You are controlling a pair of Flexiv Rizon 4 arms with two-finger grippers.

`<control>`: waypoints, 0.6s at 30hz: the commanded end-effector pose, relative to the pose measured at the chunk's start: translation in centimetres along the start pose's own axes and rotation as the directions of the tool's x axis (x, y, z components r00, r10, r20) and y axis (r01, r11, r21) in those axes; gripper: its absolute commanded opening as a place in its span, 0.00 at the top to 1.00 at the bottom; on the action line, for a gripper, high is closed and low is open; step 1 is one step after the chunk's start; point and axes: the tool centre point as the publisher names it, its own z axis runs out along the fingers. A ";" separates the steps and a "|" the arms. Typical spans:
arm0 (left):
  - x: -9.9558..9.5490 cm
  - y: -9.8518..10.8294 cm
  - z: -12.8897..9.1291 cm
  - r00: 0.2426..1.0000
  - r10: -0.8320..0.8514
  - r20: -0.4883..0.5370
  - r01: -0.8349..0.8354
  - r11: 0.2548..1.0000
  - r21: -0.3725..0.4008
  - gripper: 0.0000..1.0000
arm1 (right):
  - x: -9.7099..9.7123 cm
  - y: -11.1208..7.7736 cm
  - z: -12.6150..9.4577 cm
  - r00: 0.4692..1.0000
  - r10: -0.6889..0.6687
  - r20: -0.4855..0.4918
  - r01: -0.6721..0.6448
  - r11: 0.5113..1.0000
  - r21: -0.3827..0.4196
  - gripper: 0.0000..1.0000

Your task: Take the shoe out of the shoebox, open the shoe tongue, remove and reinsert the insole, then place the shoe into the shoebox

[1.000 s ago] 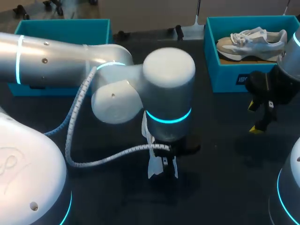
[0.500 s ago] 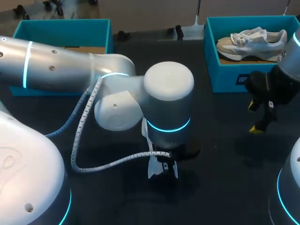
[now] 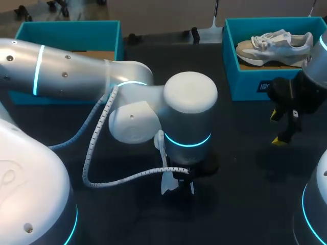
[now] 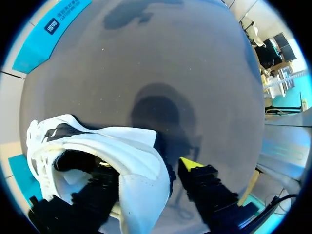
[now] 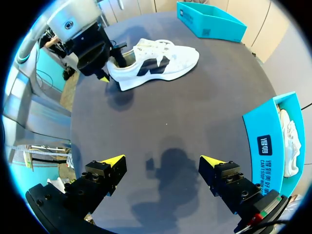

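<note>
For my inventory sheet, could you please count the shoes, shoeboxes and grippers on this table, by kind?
Shoes: 2, the white shoe on the table and the boxed shoe
Shoeboxes: 2, the left teal shoebox and the right teal shoebox
Grippers: 2, the left gripper and the right gripper
Total: 6

We count two shoes: a white shoe (image 5: 156, 61) on the table (image 3: 240, 168), near the middle, and a grey shoe (image 3: 273, 45) inside the far right shoebox (image 3: 250, 76). There are two teal shoeboxes, the other being the far left shoebox (image 3: 66, 30). There are two robot arms: the left arm (image 3: 76, 76) and the right arm (image 3: 314, 71).
</note>
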 end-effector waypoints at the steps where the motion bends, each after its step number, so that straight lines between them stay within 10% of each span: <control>1: -0.1 -0.4 0.5 1.000 -0.002 -0.007 0.002 1.000 -0.011 0.73 | 0.1 0.0 0.0 1.000 0.000 0.002 0.000 1.000 0.002 0.00; 2: -0.1 -0.3 0.5 1.000 -0.002 -0.007 0.002 1.000 -0.013 1.00 | 0.1 0.0 0.0 1.000 0.000 0.002 0.000 1.000 0.002 0.00; 18: -0.9 1.9 -3.4 1.000 -0.011 -0.005 0.011 1.000 0.013 1.00 | 0.1 0.0 0.0 1.000 0.000 0.002 0.000 1.000 0.002 0.00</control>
